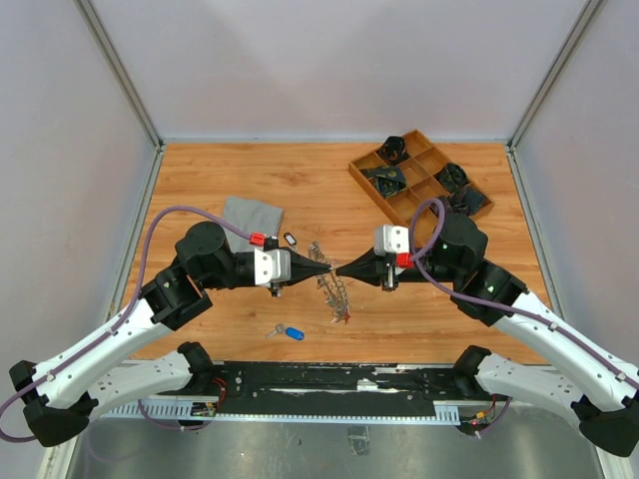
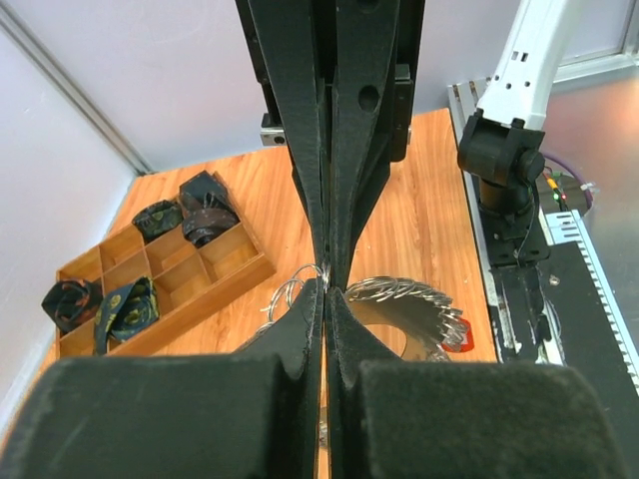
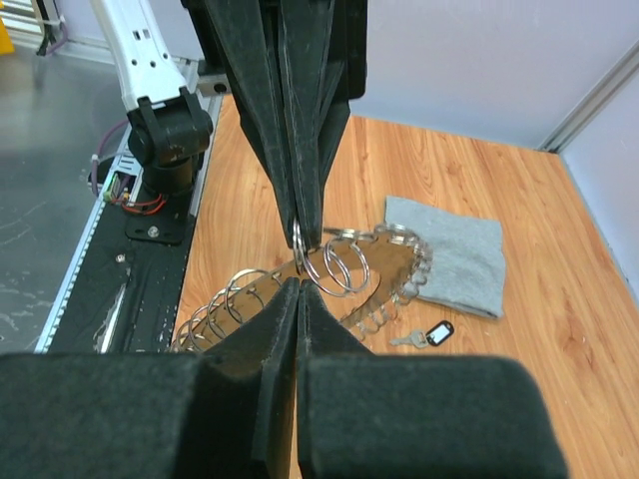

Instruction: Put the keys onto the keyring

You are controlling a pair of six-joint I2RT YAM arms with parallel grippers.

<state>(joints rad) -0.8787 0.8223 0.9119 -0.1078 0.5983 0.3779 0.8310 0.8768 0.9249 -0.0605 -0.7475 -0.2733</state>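
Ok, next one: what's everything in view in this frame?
table: one, orange-brown wood, under everything
tray: one, wooden with compartments, far right of the table
rolled fabric pieces: four, dark and patterned, in the tray's compartments
cloth: one, grey, left of centre
keyring: one, silver, crowded with small rings, centre, between the gripper tips
red tag: one, at the keyring's near end
loose keys: two, silver; blue-tagged one near the front edge, dark-tagged one beside the cloth
left gripper: one, black, shut, pinching the keyring
right gripper: one, black, shut, tip to tip with the left, also on the keyring
arms: two, black and white, reaching in from the near edge
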